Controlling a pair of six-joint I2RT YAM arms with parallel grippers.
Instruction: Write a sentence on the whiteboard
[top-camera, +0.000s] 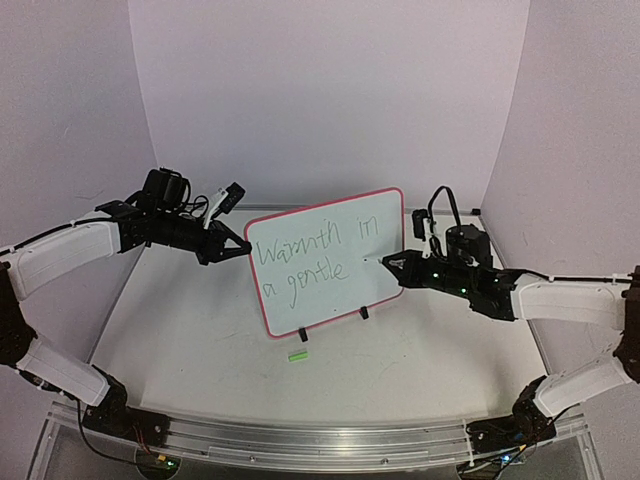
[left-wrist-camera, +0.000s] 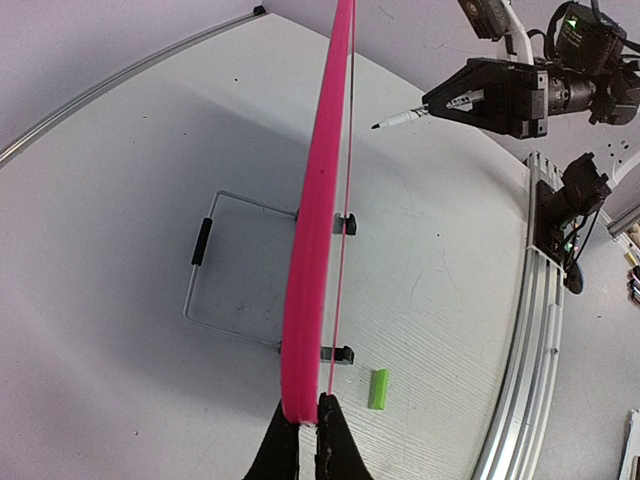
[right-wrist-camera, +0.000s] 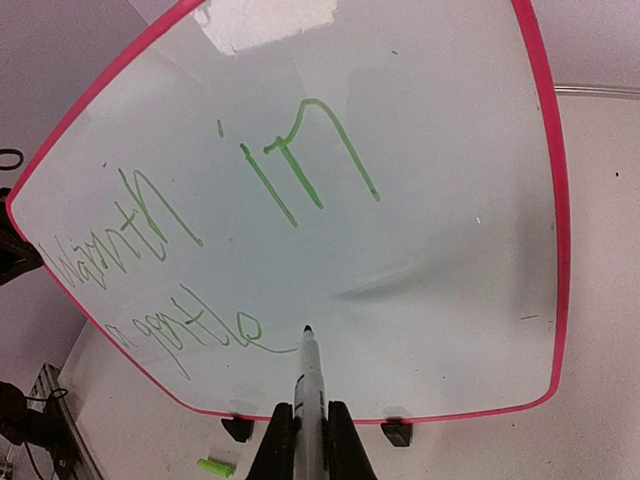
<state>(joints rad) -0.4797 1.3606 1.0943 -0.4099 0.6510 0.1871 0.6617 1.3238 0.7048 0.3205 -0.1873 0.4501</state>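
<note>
Our right gripper (right-wrist-camera: 308, 412) is pinched tight on a white marker (right-wrist-camera: 306, 375). The marker's dark tip is held off the board, to the right of the end of the stroke trailing from "gentle". The left wrist view shows a sliver of gap between tip and board face, so it does not touch. Our left gripper (left-wrist-camera: 306, 418) is pressed together on the left edge of the whiteboard (left-wrist-camera: 318, 200), one finger on each side of the pink frame.

Behind them, the right arm reaches in low from the right, its forearm near level and its wrist aiming the marker leftward at the board's right half. The left arm stretches in from the left at about the same height, with its elbow out toward the left wall.

The whiteboard stands upright near the middle of the table (top-camera: 190, 330) on two black clip feet (right-wrist-camera: 397, 432). So far the sentence (top-camera: 300, 250) reads "Warmth in" above "a gentle" in thin green. A green cap (top-camera: 297, 355) lies on the table just in front of the board.

In the left wrist view the board is edge-on, so no writing shows there, only a wire stand (left-wrist-camera: 215, 270) behind it. In the right wrist view the first letters crowd the curved frame and are hard to read. The overhead view cuts off part of both arm bases.
</note>
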